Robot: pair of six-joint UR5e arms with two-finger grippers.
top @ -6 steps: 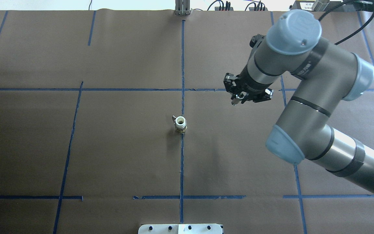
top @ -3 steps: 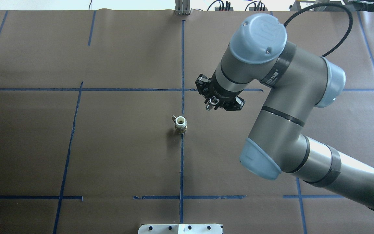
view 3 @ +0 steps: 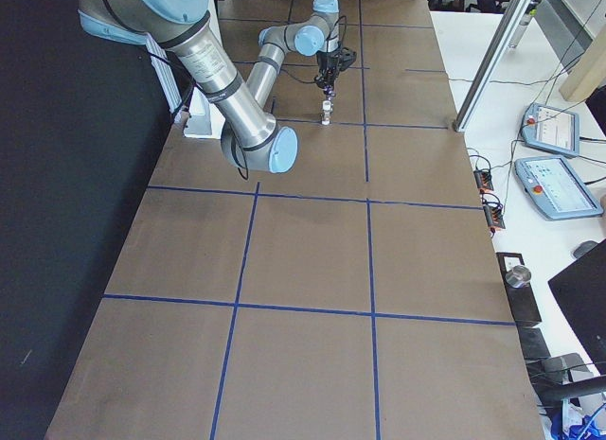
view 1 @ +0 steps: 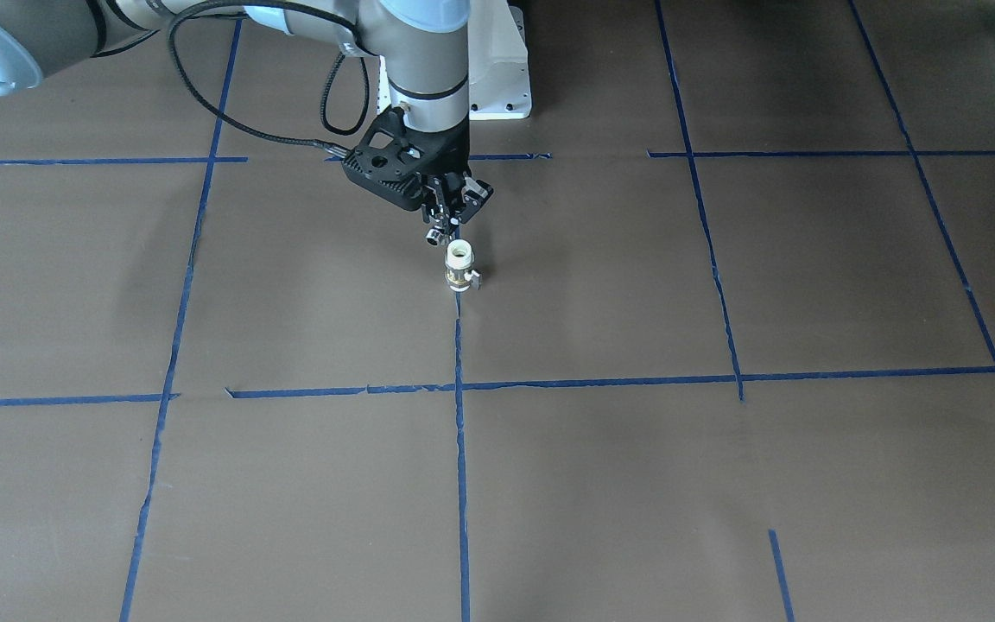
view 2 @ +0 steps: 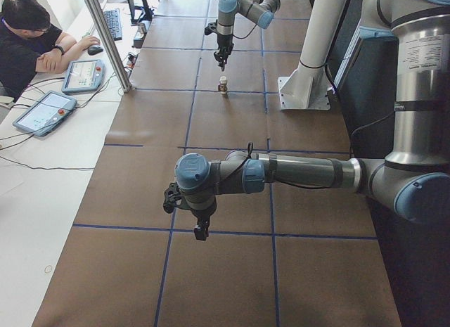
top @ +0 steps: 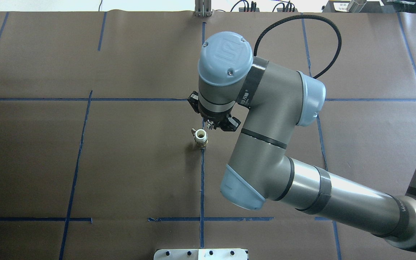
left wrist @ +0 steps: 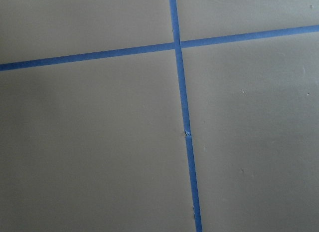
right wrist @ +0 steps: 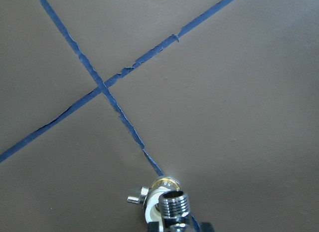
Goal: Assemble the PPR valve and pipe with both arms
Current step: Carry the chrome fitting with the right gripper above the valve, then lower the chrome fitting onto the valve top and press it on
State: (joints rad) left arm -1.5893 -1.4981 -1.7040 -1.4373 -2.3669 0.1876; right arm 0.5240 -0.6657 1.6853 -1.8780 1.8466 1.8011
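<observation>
Right gripper: clenched on the pipe, hovering just above the PPR valve, which stands upright and unheld on the tape line. Left gripper: well apart, jaw state cannot be told. Risk: an off-axis descent may topple the unbraced PPR valve or jam the joint

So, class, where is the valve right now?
In the overhead view the valve stands upright on the centre tape line, mid-table, almost directly below the right hand, which holds the pipe.
</observation>
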